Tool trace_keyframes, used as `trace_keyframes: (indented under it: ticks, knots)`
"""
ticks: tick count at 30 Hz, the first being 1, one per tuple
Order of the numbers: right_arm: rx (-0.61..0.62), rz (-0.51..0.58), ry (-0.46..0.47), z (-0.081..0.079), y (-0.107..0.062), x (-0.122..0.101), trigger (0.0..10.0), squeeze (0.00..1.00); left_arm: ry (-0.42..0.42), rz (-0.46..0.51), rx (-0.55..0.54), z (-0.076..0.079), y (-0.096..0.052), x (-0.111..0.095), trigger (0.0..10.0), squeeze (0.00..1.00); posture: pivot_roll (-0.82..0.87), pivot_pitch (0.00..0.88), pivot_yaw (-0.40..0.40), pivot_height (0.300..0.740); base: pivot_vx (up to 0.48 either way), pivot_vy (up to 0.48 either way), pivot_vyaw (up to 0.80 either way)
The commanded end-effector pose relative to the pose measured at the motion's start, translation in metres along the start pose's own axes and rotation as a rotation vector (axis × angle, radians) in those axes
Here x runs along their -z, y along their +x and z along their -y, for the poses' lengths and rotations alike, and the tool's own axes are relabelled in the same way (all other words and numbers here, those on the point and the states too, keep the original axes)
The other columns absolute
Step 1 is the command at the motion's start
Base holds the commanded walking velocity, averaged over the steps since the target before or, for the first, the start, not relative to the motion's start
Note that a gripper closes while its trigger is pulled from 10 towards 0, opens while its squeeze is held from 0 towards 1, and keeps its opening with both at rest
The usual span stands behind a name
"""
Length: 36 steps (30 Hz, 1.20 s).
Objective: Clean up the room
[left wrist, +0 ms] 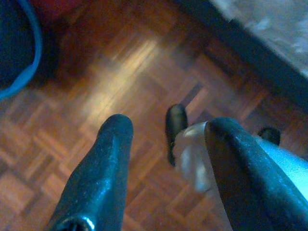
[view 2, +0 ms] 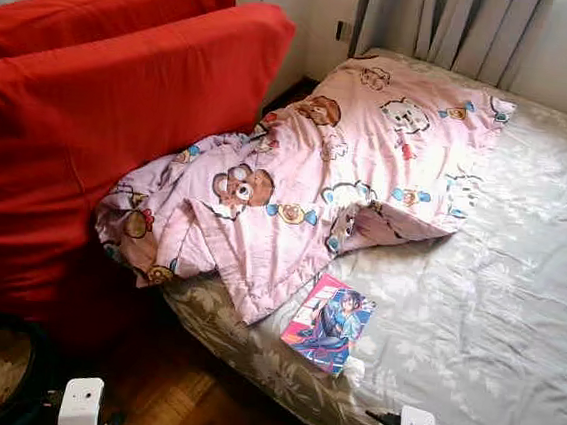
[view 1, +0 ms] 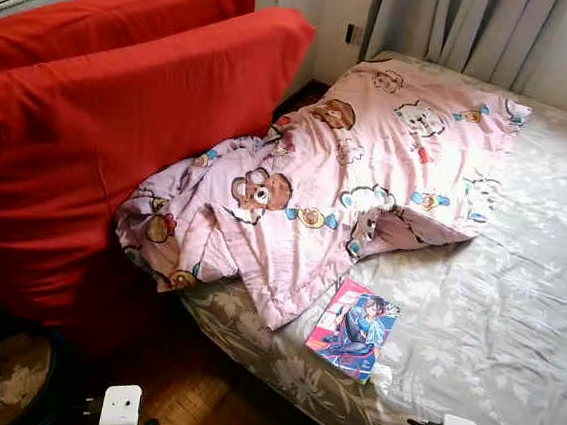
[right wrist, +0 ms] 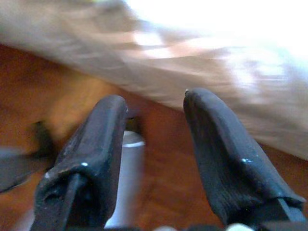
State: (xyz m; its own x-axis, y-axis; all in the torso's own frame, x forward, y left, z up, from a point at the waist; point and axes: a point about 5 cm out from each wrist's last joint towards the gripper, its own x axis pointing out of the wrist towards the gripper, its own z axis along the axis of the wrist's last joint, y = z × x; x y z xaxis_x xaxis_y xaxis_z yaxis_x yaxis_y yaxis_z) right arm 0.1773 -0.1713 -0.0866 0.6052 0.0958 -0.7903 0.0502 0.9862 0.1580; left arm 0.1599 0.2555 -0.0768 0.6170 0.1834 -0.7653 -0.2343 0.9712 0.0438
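Approach stage, nothing yet grasped. Book (view 1: 353, 330) lies on the bed (view 1: 514, 325) at five o'clock from the crumpled pink blanket (view 1: 347, 178). Left gripper (left wrist: 166, 144) and right gripper (right wrist: 154, 120) hang above parquet, fingers spread, empty. Next: reach toward the book.
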Motion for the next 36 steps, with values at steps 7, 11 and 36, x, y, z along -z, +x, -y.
trace_keyframes:
  ticks: [7,11,36]
  knots:
    - [-0.006,-0.020,-0.019,0.002,-0.001,0.002,10.0,0.00,-0.032,-0.033,0.011,0.002,-0.002,0.011,10.0,0.00,0.05,0.054,-0.036,0.719,0.000,0.000,0.00]
    - [-0.002,-0.018,-0.027,0.002,-0.001,0.001,10.0,0.00,-0.040,-0.012,0.028,0.003,-0.002,0.008,10.0,0.00,0.05,0.053,-0.039,0.719,0.000,0.000,0.00]
    - [0.017,0.467,-0.042,0.007,-0.006,-0.085,10.0,0.00,0.081,0.677,0.208,0.054,-0.014,-0.102,10.0,0.00,0.04,0.071,-0.052,0.719,0.000,0.000,0.00]
